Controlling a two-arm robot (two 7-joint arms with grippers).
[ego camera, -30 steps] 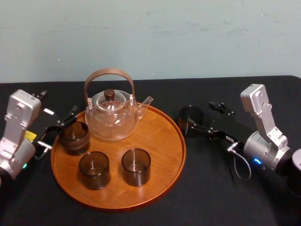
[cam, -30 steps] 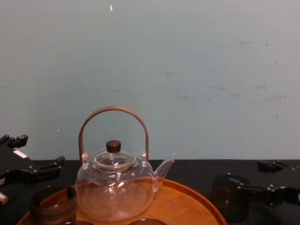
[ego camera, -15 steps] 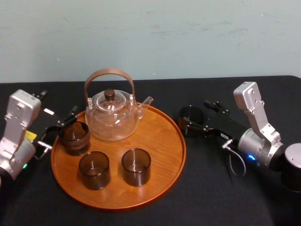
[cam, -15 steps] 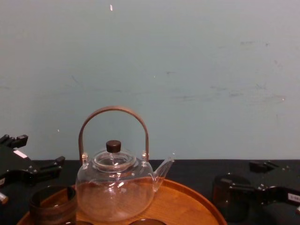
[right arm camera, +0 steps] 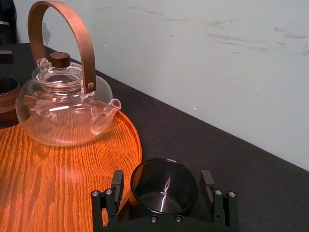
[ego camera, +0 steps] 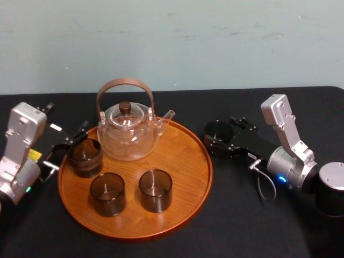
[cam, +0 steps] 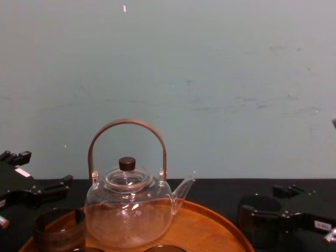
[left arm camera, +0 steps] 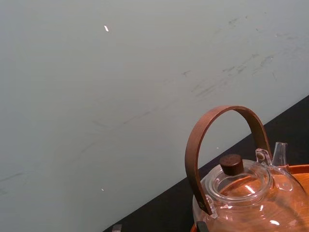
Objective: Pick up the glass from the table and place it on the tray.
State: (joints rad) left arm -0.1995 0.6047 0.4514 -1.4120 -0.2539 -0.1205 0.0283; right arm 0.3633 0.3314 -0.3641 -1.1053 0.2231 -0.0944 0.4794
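Right gripper (right arm camera: 162,183): fingers apart, 1 each side of dark glass (ego camera: 216,130), which stands on black worktop (ego camera: 242,220) just right of tray (ego camera: 185,161). Left gripper (ego camera: 67,148): fingers apart at tray's left rim, idle.

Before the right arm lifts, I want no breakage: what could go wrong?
The right gripper straddles the glass, jaws open; lifting before they close would leave it behind. The tray rim lies close beside the glass, so a low carry could clip it. The left gripper sits at the tray's left.
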